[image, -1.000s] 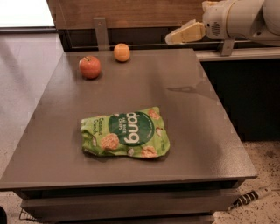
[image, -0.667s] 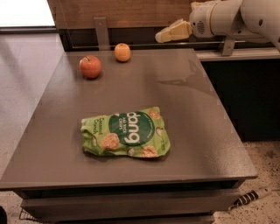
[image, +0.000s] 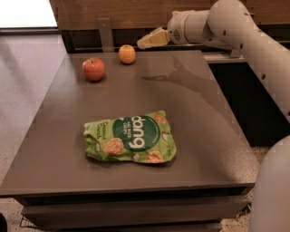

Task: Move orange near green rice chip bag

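The orange (image: 127, 54) sits near the far edge of the dark table (image: 204, 113), right of a red apple (image: 94, 69). The green rice chip bag (image: 130, 137) lies flat in the middle front of the table, well apart from the orange. My gripper (image: 144, 42) is above the far edge of the table, just right of the orange and slightly higher, pointing left toward it. It holds nothing that I can see.
A metal post (image: 105, 32) stands behind the table next to the orange. A wooden wall panel (image: 113, 9) runs along the back. My arm (image: 253, 41) spans the right side above the table's right edge.
My gripper has moved left along the far edge of the table, closing in on the orange. The orange, apple and bag have not moved.
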Controlling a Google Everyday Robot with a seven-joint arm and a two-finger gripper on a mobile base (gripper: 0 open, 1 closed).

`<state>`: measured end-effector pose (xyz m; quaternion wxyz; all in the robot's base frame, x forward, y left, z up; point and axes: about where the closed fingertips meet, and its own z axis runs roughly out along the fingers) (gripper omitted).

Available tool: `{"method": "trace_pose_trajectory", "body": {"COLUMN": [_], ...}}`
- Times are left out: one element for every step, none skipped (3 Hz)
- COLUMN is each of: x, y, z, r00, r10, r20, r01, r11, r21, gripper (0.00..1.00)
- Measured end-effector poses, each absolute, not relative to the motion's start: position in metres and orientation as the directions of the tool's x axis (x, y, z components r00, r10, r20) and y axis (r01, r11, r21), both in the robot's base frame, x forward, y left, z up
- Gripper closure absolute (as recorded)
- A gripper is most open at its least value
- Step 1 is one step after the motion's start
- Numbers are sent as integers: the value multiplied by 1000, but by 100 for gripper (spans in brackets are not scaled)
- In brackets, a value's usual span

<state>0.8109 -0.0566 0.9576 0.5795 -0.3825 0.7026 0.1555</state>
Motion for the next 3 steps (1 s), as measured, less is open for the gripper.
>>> {"method": "trace_pose_trajectory", "body": {"x": [830,844,855], "y": [-25,-3,18], "z": [937,918,900], "r00": [-53,-74,-90], "r10": [-381,-383,-358], "r20": [-923,-921,-930], "r01": [-731,-748,-777], "r11": [644,632,610], "r21": [-224,-203,-160], "gripper": [0,0,0]}}
